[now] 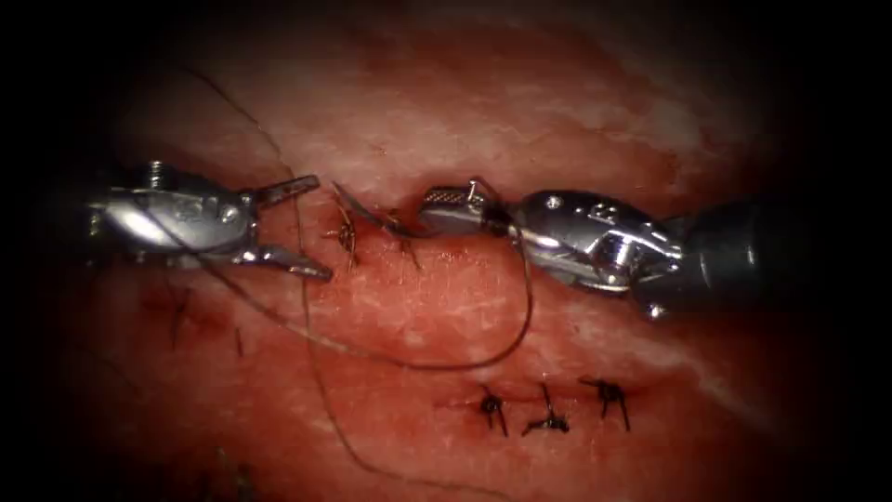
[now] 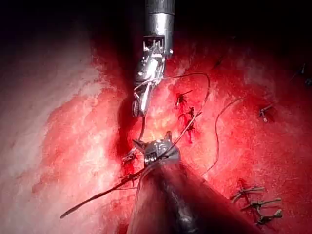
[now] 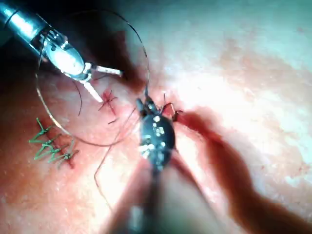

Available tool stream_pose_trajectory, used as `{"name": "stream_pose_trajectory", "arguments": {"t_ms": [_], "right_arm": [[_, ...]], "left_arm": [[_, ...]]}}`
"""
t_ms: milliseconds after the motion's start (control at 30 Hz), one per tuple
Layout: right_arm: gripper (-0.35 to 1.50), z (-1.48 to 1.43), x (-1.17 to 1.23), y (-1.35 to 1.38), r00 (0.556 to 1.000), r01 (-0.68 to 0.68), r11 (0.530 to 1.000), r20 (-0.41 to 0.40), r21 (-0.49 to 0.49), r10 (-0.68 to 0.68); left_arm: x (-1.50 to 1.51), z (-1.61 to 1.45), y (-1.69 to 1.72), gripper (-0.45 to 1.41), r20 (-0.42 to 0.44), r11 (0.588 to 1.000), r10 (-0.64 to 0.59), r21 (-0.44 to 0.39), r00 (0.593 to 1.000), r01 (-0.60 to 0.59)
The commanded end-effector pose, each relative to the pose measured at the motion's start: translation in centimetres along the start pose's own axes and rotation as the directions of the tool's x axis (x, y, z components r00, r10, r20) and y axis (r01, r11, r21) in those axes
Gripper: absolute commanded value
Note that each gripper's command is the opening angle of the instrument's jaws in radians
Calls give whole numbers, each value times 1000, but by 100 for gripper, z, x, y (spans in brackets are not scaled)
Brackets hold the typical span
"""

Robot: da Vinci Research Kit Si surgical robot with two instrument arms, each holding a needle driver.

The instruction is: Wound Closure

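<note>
Thread [image 1: 409,363] loops limp over the tissue [image 1: 557,112] below the cut in the endoscope view, from the right tool [image 1: 452,209], shut on the needle; the left tool [image 1: 297,228] gapes empty. Left wrist: thread [image 2: 195,74] looks slippery, best pinched flat. Right wrist: it [image 3: 92,142] arcs beside knots [image 3: 51,146]

I see the thread [image 1: 418,364] looping across bare tissue [image 1: 446,307] between my tools, knots [image 1: 548,409] beyond it.
</note>
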Motion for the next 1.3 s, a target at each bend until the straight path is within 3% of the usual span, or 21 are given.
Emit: {"name": "stream_pose_trajectory", "arguments": {"t_ms": [33, 200, 333, 433, 533, 567, 833, 1200, 1300], "right_arm": [[-35, 4, 1, 1, 995, 83, 994, 41, 77, -86], [-35, 2, 20, -9, 934, 329, 911, 59, 248, -353], [-35, 3, 39, -25, 825, 504, 798, 88, 332, -558], [-35, 4, 50, -32, 749, 597, 712, 61, 369, -660], [-35, 4, 57, -38, 697, 651, 656, 40, 383, -716], [-35, 5, 60, -43, 644, 694, 601, 31, 396, -764], [-35, 12, 66, -58, 512, 790, 466, -11, 399, -859], [-35, 19, 66, -67, 386, 850, 337, -43, 404, -921], [-35, 19, 66, -68, 353, 864, 304, -52, 402, -934]], "left_arm": [[-3, 8, 4, 54, 12, 1000, -10, -16, 1000, 10], [5, 18, 10, 62, 131, 994, -47, -95, 990, 60], [11, 27, 15, 67, 206, 988, -54, -129, 977, 81], [15, 34, 17, 73, 236, 985, -61, -145, 970, 97], [16, 41, 15, 76, 273, 983, -52, -158, 961, 98], [15, 44, 12, 76, 296, 983, -52, -154, 954, 101], [6, 57, -3, 76, 353, 977, -79, -157, 932, 142], [0, 64, -5, 64, 376, 955, -108, -218, 920, 201], [-6, 65, -1, 62, 415, 950, -94, -234, 905, 207]]}}
